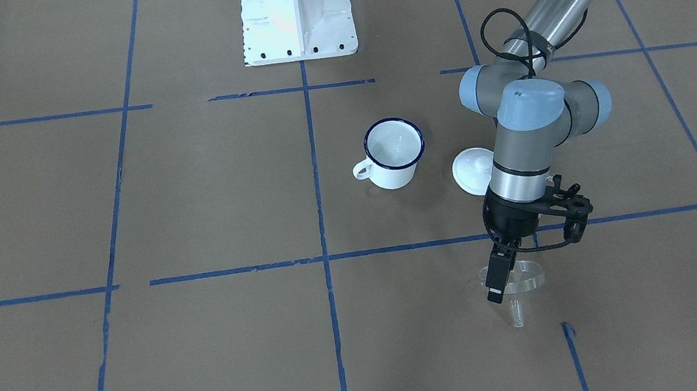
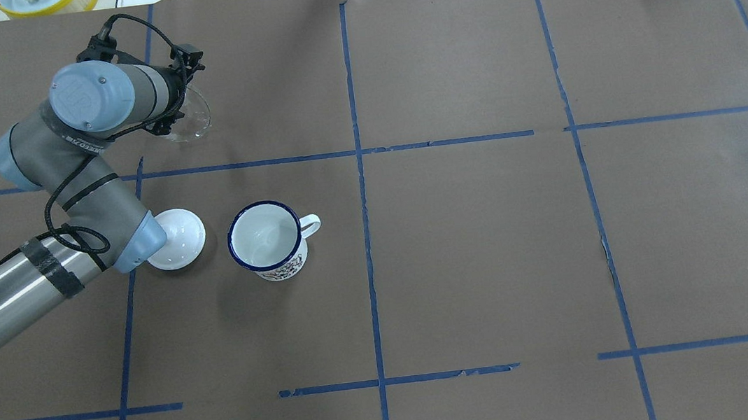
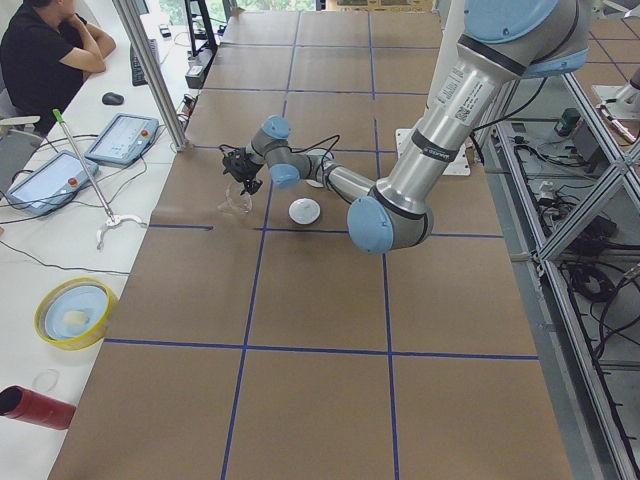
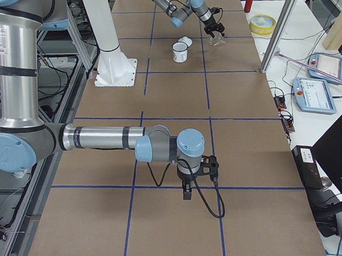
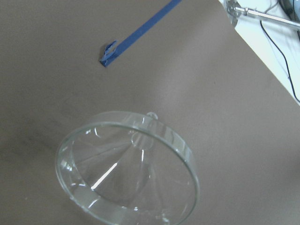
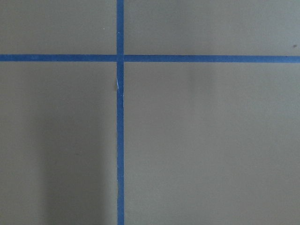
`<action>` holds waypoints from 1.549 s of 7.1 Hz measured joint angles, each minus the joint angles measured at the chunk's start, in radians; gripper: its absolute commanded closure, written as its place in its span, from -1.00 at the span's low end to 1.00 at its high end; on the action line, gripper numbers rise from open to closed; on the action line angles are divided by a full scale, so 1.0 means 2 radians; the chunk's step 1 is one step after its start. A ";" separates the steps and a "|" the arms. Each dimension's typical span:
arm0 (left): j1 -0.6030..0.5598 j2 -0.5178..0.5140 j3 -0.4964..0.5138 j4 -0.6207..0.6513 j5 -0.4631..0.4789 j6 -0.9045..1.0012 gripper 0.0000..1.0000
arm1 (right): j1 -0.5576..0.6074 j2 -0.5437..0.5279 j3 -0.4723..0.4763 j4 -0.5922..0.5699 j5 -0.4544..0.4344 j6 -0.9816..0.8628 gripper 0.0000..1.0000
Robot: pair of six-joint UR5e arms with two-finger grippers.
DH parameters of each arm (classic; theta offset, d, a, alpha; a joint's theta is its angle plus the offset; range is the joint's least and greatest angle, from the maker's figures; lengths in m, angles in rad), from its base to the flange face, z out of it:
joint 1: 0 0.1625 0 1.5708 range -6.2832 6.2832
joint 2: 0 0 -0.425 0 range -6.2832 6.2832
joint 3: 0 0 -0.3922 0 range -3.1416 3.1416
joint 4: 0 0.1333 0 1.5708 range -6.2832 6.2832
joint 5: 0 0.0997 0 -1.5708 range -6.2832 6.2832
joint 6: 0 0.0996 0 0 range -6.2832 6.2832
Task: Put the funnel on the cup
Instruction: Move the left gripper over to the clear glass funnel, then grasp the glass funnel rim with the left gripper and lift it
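Note:
The clear funnel (image 1: 521, 279) lies tipped on its side on the brown paper, far from the robot on its left side. My left gripper (image 1: 498, 293) is open at its rim, with one black finger (image 1: 497, 270) showing outside the rim. The left wrist view shows the funnel (image 5: 126, 166) from above, with no fingers in frame. The white mug with a blue rim (image 1: 392, 152) stands upright and empty nearer the robot; in the overhead view (image 2: 266, 240) its handle points right. My right gripper (image 4: 186, 192) hangs over bare paper, far from both; I cannot tell whether it is open.
A round white knobbed lid (image 1: 472, 169) lies between mug and funnel, partly under my left forearm. The white robot base (image 1: 297, 16) stands at the table's near edge. An operator (image 3: 45, 50) sits beyond the far edge beside tablets.

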 measured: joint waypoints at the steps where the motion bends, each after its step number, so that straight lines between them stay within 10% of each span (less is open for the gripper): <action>1: 0.001 -0.001 0.004 0.000 0.002 -0.002 -0.29 | 0.000 0.000 0.000 0.000 0.000 0.000 -1.00; 4: 0.004 -0.002 0.009 -0.008 0.003 -0.002 1.00 | 0.000 0.000 0.000 0.000 0.000 0.000 -1.00; 8: -0.019 -0.001 -0.024 -0.025 -0.014 -0.003 1.00 | 0.000 0.000 0.000 0.000 0.000 0.000 -1.00; 11: -0.071 0.024 -0.113 0.003 -0.126 0.003 1.00 | 0.000 0.000 0.000 0.000 0.000 0.000 -1.00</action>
